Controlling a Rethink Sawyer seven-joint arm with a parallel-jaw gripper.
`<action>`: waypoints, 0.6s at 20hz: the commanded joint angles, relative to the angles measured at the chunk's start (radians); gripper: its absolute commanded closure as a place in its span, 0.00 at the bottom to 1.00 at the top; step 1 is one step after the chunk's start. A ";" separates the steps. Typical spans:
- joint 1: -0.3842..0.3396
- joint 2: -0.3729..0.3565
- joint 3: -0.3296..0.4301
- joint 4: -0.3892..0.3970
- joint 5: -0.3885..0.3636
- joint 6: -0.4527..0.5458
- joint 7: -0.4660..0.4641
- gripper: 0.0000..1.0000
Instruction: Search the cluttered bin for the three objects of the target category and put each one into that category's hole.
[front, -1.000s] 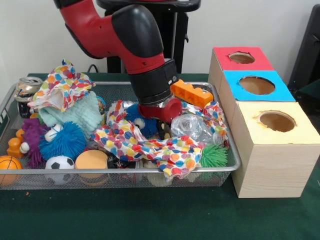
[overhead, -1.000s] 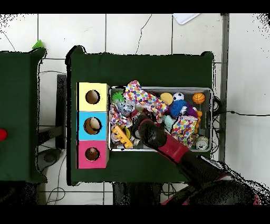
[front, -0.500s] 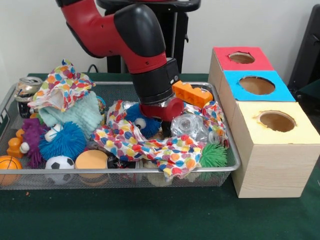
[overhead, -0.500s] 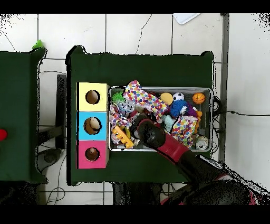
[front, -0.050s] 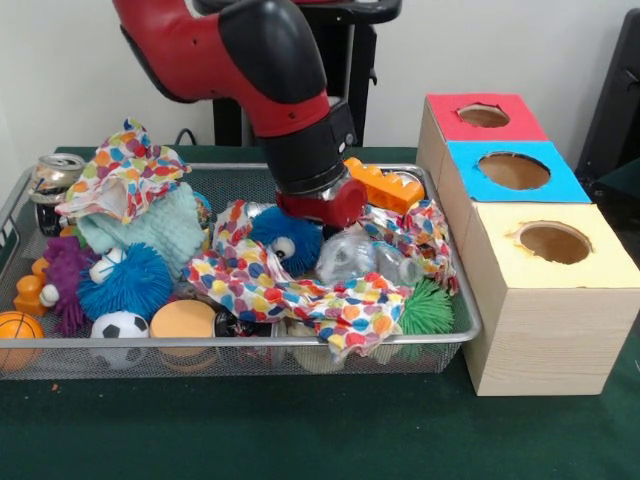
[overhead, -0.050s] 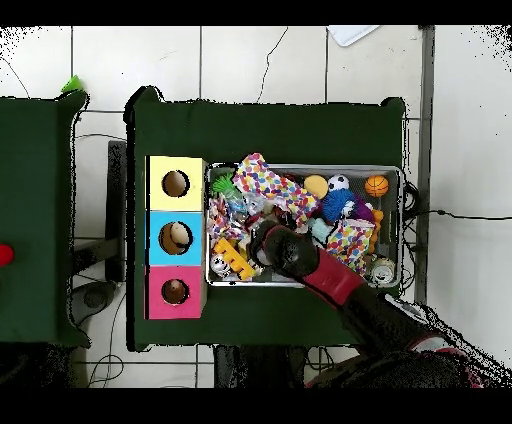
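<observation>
Crumpled clear plastic bottle (front, -0.050s: 362, 258) lies in the wire-mesh bin (front, -0.050s: 440, 345), right of centre, just below the arm's red wrist. Hand (front, -0.050s: 322, 208) sits low among the clutter; whether it is open or closed, cannot tell. Polka-dot cloth (front, -0.050s: 290, 290) drapes in front, fuzzy blue ball with eyes (front, -0.050s: 287, 240) to its left, orange brick (front, -0.050s: 388, 187) behind, spiky green ball (front, -0.050s: 429, 310) at near right. Wooden box (front, -0.050s: 530, 250) with red, blue and yellow holed tops stands right of the bin on the green surface (front, -0.050s: 300, 430). Overhead, the arm (overhead, -0.050s: 300, 258) covers the bin's middle.

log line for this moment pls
arm: over bin middle | gripper: fingers hidden | below: crumpled clear bottle | holes: red, blue, yellow
</observation>
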 joint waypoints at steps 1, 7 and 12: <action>0.078 -0.172 -0.110 0.006 -0.081 0.535 -0.058 1.00; 0.059 -0.201 -0.110 -0.014 -0.151 0.579 -0.073 1.00; 0.046 -0.158 -0.093 -0.038 -0.184 0.553 -0.031 1.00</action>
